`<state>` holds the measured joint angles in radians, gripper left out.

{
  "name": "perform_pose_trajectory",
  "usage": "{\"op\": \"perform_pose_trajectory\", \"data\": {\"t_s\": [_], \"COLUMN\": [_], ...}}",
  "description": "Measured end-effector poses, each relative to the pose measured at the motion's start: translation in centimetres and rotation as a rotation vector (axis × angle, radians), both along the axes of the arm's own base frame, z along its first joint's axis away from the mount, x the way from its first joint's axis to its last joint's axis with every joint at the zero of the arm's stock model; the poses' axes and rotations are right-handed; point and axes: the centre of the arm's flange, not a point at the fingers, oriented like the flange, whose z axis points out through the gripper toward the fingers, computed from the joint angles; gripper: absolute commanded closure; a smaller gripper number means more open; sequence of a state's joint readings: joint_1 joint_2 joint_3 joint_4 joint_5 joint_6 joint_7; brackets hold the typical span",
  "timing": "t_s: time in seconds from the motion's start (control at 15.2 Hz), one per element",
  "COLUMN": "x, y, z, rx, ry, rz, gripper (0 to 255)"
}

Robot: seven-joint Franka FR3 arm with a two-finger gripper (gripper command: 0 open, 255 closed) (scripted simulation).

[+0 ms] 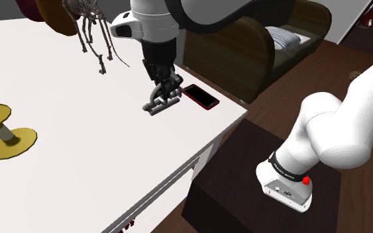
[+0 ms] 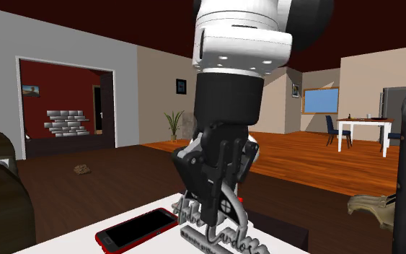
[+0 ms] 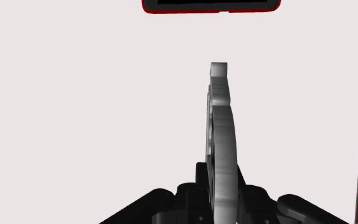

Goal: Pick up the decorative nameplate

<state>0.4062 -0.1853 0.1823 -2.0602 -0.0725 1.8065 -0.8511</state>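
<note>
Nameplate (image 3: 222, 127) is pinched edge-on in your claw (image 3: 222, 191), near the surface (image 3: 75, 127) edge. Thin grip: it could twist loose if you lift fast.

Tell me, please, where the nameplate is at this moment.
In the shoulder view the grey nameplate is clasped in the gripper near the right corner of the white table, just left of the red-edged phone.

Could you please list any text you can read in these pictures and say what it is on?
"Cardo…": raised cursive on the grey nameplate, clasped by the gripper; the upper line is partly hidden and unreadable.
White print on the arm base's dark band: too small to read.
</note>
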Motion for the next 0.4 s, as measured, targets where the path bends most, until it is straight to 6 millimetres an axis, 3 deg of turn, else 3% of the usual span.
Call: {"op": "perform_pose_trajectory", "data": {"t_s": [0.4], "x": [-0.1], "y": [0.0], "z": [3.0], "rx": [0.000], "ry": [0.000], "rz": [0.000], "gripper": [255]}}
